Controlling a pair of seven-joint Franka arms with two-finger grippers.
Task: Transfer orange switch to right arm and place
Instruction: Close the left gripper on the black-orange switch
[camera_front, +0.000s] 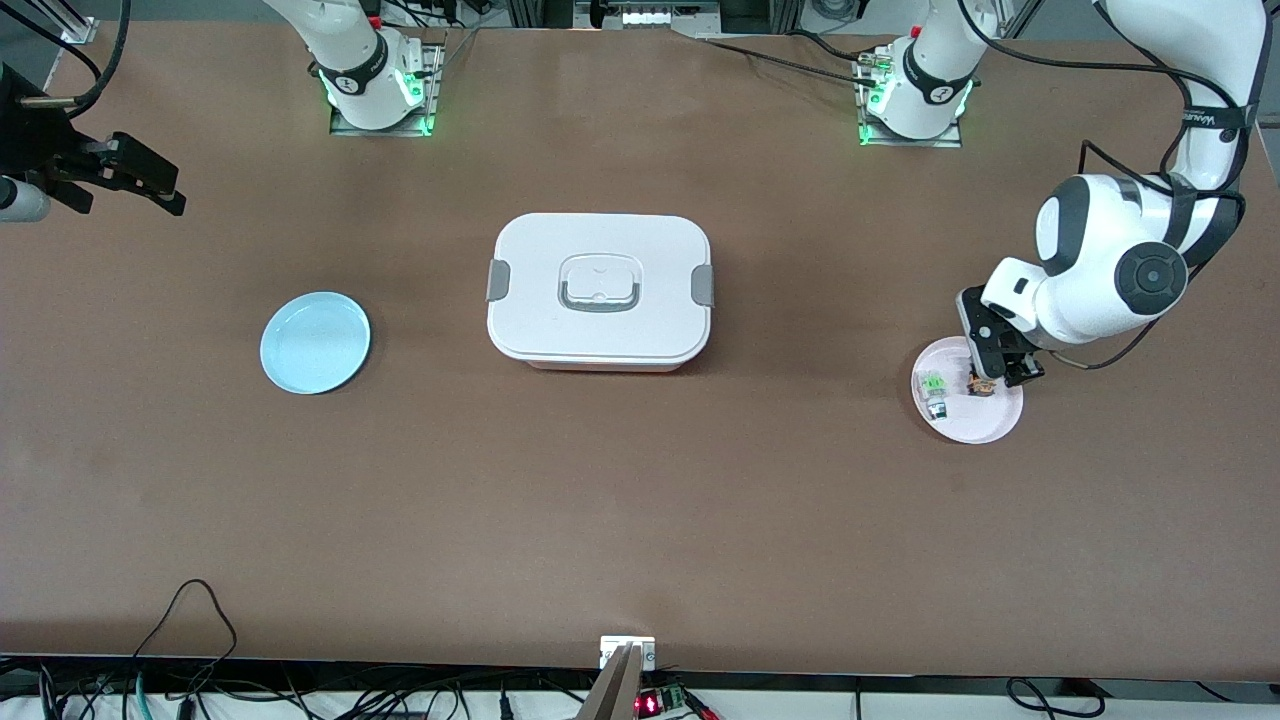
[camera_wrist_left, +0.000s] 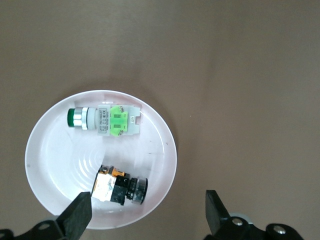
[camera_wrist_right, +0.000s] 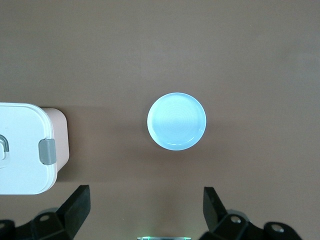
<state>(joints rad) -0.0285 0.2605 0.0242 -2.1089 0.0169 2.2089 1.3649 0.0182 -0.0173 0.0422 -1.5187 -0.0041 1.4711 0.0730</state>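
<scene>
The orange switch (camera_front: 981, 386) lies on its side in a small white plate (camera_front: 985, 422) toward the left arm's end of the table. A green-and-silver component (camera_front: 935, 388) lies beside it. In the left wrist view the switch (camera_wrist_left: 120, 186) shows a black body, an orange block and a white label, on the plate (camera_wrist_left: 55, 160) with the green component (camera_wrist_left: 107, 120). My left gripper (camera_front: 1000, 362) is open and empty still well above the plate. My right gripper (camera_front: 130, 180) waits open and empty, high over the right arm's end of the table (camera_wrist_right: 145, 207).
A white lidded box (camera_front: 600, 290) with grey latches stands mid-table and also shows in the right wrist view (camera_wrist_right: 25, 150). A light blue plate (camera_front: 315, 342) lies toward the right arm's end; it shows below my right gripper (camera_wrist_right: 176, 121). Cables run along the table's near edge.
</scene>
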